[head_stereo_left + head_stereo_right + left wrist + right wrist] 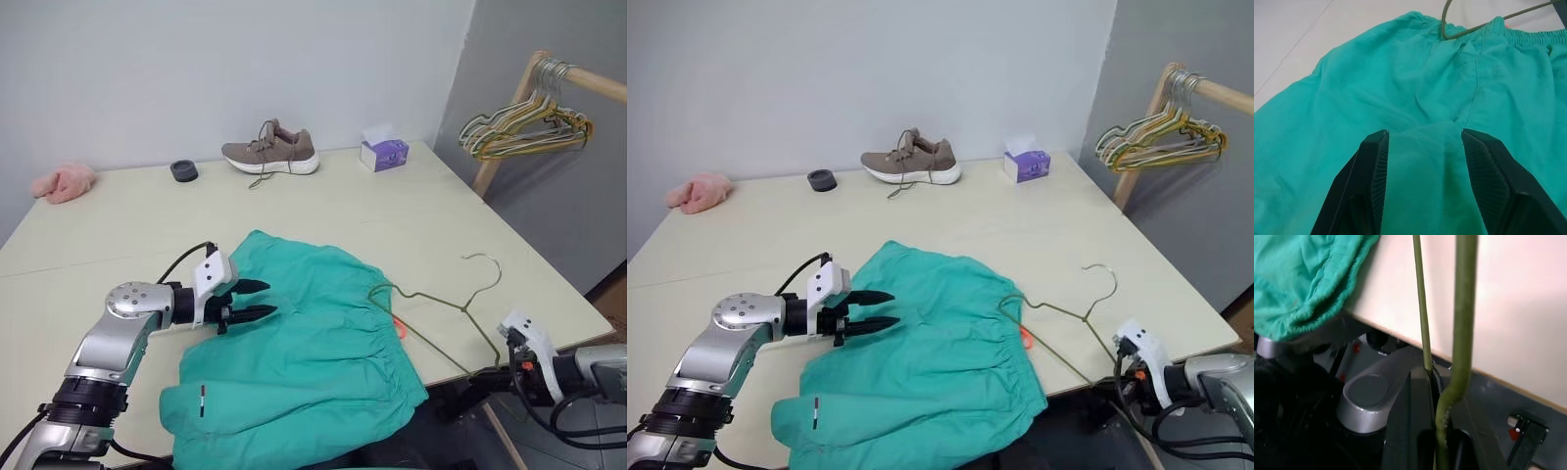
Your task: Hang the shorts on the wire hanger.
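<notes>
Pinching the wire hanger (441, 308) in our right claw (1432, 382), we poise our spread left claw (257, 301) over the shorts (313, 362) to feed them on.

Plenty of bare desk (411, 211) between the shorts (304, 343) and the far wall for my hands to pass. Only the shoe (270, 150), tissue box (383, 152), black ring (183, 170) and pink cloth (64, 182) line the back; a hanger bunch (524, 125) sits off right.
</notes>
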Motion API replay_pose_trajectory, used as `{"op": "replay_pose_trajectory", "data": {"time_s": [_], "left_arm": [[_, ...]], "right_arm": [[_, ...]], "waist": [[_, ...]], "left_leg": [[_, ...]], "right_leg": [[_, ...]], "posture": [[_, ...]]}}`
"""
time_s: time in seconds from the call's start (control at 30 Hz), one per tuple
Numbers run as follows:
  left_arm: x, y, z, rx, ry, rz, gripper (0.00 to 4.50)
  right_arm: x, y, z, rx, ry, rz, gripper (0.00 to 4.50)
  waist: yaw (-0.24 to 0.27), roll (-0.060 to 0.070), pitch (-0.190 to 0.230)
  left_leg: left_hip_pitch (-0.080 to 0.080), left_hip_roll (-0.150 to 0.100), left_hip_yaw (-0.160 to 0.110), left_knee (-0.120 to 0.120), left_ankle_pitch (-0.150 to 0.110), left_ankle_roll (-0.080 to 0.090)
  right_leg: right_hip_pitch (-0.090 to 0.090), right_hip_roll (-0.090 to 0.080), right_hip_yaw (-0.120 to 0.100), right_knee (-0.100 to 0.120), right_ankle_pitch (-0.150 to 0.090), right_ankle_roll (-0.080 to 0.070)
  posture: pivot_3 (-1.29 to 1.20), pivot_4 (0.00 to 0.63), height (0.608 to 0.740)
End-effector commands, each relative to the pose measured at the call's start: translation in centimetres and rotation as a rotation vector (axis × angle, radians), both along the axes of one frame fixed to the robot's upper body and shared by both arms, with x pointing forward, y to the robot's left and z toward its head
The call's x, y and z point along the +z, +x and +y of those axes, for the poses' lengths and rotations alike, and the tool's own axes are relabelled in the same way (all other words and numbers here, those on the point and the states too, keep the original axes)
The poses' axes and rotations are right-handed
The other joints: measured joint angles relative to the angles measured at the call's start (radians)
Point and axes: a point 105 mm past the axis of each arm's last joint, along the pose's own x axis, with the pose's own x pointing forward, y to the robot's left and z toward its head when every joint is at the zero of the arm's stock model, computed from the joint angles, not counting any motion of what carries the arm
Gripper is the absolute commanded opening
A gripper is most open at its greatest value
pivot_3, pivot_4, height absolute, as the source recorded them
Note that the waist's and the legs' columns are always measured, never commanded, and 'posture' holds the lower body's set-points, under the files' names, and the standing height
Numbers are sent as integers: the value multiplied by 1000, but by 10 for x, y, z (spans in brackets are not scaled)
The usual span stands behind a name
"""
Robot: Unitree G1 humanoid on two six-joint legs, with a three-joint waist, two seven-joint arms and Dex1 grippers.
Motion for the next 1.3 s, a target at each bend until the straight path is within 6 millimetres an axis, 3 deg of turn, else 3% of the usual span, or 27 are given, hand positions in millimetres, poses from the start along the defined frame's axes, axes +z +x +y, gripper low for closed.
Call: {"op": "replay_pose_trajectory", "data": {"time_s": [0.03, 0.27, 0.47, 0.63, 1.07, 1.3], "left_arm": [[14, 5, -2, 26, -14, -95, 2475], [15, 2, -15, 36, -62, -117, 2475], [16, 4, -15, 49, -65, -140, 2475], [16, 6, -15, 53, -62, -145, 2475], [20, 9, -12, 67, -51, -164, 2475], [23, 13, -8, 111, -54, -186, 2475]], "right_arm": [[10, 2, -6, -40, 28, -4, 0], [1, -12, -16, -138, 50, 80, 0], [1, -17, -23, -206, 78, 108, 0], [-3, -23, -13, -180, 93, 133, 0], [16, -8, 15, -55, 160, 93, 0], [17, -10, 26, 31, 148, 129, 0]], "waist": [[5, 0, 0], [20, 0, 0], [22, 0, 0], [20, 0, 0], [18, 0, 0], [22, 0, 0]], "left_leg": [[0, 0, 0, 0, 0, 0], [-1, 0, 0, 0, 0, 0], [-1, 0, 0, 0, 0, 0], [-1, 0, 0, 0, 0, 0], [-2, 0, 0, 0, 0, 0], [-2, 0, -1, 0, 0, 0]], "right_leg": [[0, 0, 0, 0, 0, 0], [0, 0, 0, 0, 0, 0], [1, 0, 0, 0, 0, 0], [1, 1, 0, 0, 0, 0], [0, 1, 0, 0, 0, 0], [0, 1, 0, 0, 0, 0]], "posture": [[-201, 0, 740], [-202, 0, 740], [-198, 0, 740], [-200, 0, 740], [-187, 0, 740], [-176, 0, 740]]}}
